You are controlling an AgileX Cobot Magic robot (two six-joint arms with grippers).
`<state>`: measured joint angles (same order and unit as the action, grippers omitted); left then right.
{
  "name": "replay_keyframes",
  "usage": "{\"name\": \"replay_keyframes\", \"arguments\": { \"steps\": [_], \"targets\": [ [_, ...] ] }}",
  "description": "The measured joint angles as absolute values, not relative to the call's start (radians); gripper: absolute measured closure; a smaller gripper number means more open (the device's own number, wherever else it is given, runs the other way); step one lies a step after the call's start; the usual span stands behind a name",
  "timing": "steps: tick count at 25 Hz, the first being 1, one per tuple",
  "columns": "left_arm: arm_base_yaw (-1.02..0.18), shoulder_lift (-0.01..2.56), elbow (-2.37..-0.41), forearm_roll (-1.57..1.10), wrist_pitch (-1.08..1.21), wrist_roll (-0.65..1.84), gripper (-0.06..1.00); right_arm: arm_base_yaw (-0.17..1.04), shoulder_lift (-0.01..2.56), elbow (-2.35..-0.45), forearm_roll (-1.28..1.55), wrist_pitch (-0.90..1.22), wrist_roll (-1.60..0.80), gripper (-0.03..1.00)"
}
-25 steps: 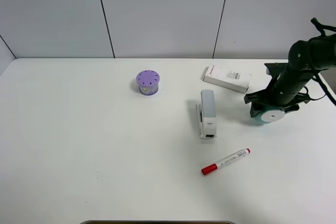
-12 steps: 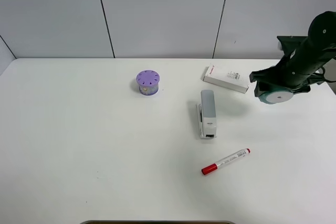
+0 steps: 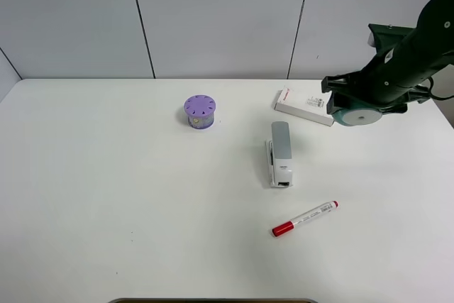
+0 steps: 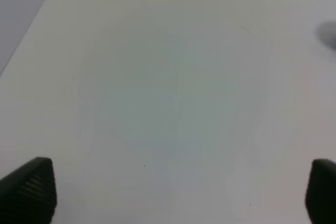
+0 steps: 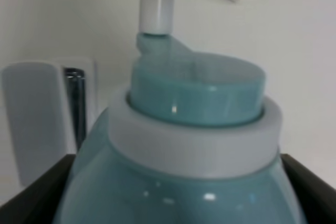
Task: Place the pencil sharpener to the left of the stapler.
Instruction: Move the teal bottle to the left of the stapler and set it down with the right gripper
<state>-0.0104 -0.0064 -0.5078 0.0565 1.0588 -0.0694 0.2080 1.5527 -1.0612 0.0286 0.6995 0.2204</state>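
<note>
My right gripper (image 3: 363,101) is shut on the teal pencil sharpener (image 3: 352,113) and holds it in the air at the right, just off the white box's right end, its round white face turned to the high camera. The right wrist view is filled by the sharpener (image 5: 191,150), with its pale knob (image 5: 156,3) pointing away and dark fingers (image 5: 37,195) on both sides. The grey and white stapler (image 3: 280,152) lies lengthwise on the table, to the left of and below the sharpener, and shows again as the stapler (image 5: 39,114). My left gripper (image 4: 176,195) is open over bare table.
A purple round cylinder (image 3: 200,111) with holes on top stands left of the stapler, further back. A flat white box (image 3: 305,104) lies behind the stapler, close to the held sharpener. A red-capped marker (image 3: 305,218) lies in front of the stapler.
My right gripper has lifted the sharpener off the table at the right and carried it up and leftward, towards the white box. Nothing else has moved.
</note>
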Motion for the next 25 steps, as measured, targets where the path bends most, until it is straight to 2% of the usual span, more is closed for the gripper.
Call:
{"name": "replay_keyframes", "arguments": {
  "steps": [4,14,25],
  "targets": [
    [-0.01,-0.006,-0.508,0.057,1.059,-0.069,-0.01,0.26,1.552,-1.085,0.042,0.727,0.249,0.29],
    [-0.01,-0.006,-0.508,0.057,1.059,-0.069,-0.01,0.385,1.558,-1.282,0.044,0.781,0.315,0.29],
    [-0.01,-0.006,-0.508,0.057,1.059,-0.069,-0.01,0.538,1.738,-1.51,0.044,0.865,0.347,0.29]
  ]
}}
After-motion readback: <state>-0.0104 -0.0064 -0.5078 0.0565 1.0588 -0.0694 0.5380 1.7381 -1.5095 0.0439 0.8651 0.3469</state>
